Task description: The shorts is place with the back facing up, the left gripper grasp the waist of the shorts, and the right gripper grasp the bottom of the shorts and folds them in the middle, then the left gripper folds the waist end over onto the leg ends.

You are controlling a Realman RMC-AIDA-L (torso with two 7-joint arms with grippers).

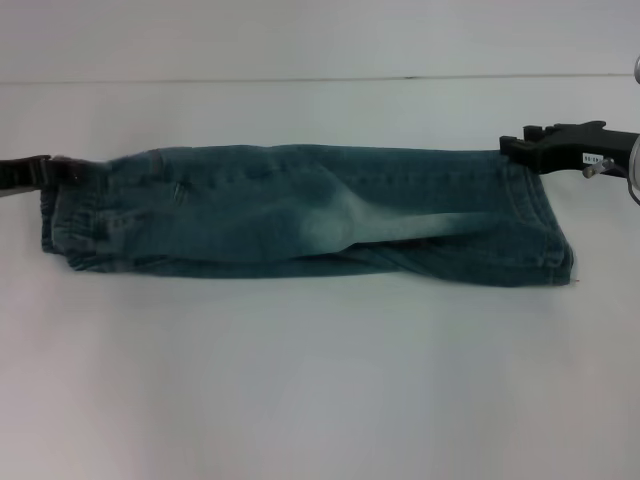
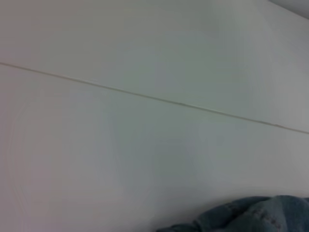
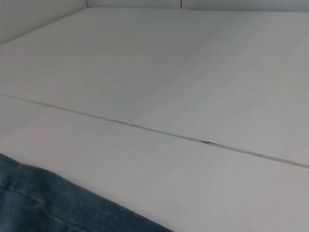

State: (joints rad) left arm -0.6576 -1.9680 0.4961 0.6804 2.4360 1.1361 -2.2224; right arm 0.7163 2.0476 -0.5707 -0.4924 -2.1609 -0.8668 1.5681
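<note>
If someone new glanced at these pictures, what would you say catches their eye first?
The blue denim shorts, folded lengthwise, stretch across the middle of the white table. A dark claw sits at each end: the left claw at the waist, the right claw at the leg end's far corner.

I see the shorts (image 1: 300, 215) as denim cloth, a matt blue-green weave with a paler, worn-looking patch near their middle and raised stitched seams along the far edge. The surface (image 1: 320, 380) under them looks smooth and matt white, like a laminate board, with a thin dark joint line running beyond the shorts. From my right wrist camera the denim (image 3: 43, 205) shows a soft, slightly fuzzy nap and a stitched fold. The right end effector (image 1: 553, 147), at the shorts' leg end, reads as matt black plastic. The left end effector (image 1: 40, 172), at the waist end, looks dark and dull too.
</note>
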